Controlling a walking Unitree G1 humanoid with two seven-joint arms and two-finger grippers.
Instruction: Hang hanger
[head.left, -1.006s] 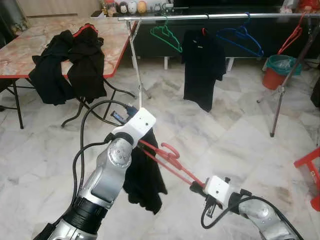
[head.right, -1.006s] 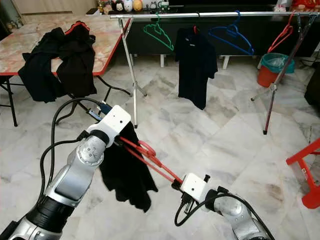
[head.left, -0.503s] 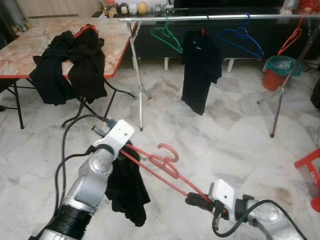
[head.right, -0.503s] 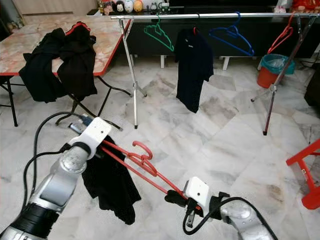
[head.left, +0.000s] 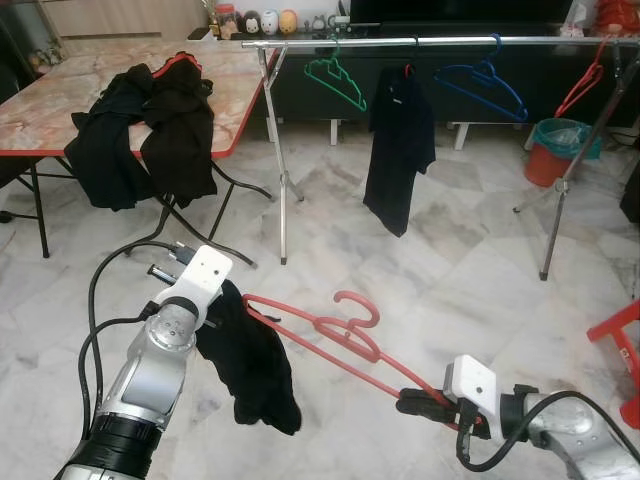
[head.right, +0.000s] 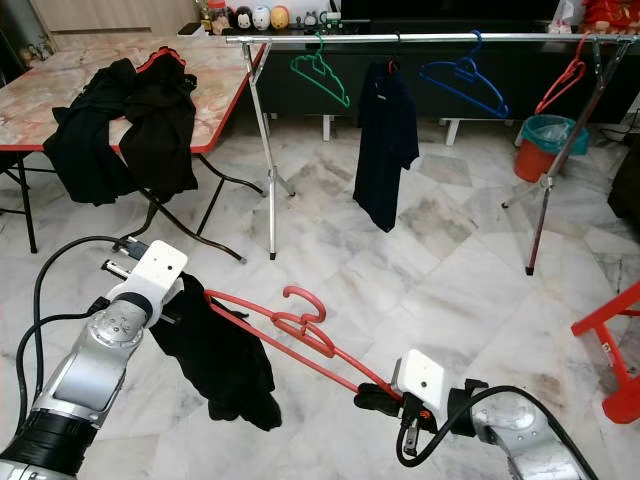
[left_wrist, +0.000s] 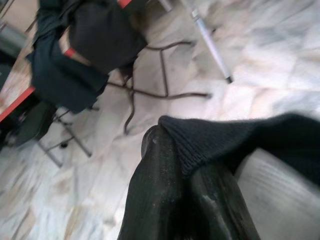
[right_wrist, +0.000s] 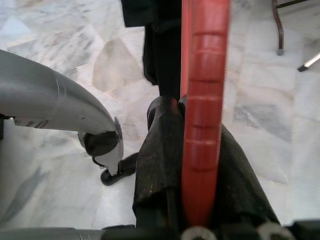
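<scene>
A: The left arm has come lower since 1 second ago, and the red hanger (head.left: 330, 335) now lies flatter and lower, well below the rail (head.left: 440, 42). The black garment (head.left: 250, 365) hangs down from the left gripper, close to the floor.

B: So which step is it?

A: I judge it is still the carrying step. The right gripper holds the hanger and the left one the garment, but the hanger is well apart from the rail and not yet lifted toward it.

B: How are the grippers?

A: The right gripper (head.left: 425, 405) has its fingers pressed onto the right end of the hanger; the right wrist view shows the red bar lying between them. The left gripper (head.right: 185, 305) is at the other end, below and to the left of the rail's left leg (head.left: 278, 160). Its fingers (left_wrist: 165, 185) are pressed together with the black cloth draped over them, but the hanger itself is not inside.

B: What does the next move need?

A: I think the robot must go nearer to the rail, raise the right arm high, and bring the hook (head.left: 358, 305) over the bar in a free gap, perhaps between the green hanger (head.left: 335, 78) and the hanging black shirt (head.left: 398, 150)
</scene>
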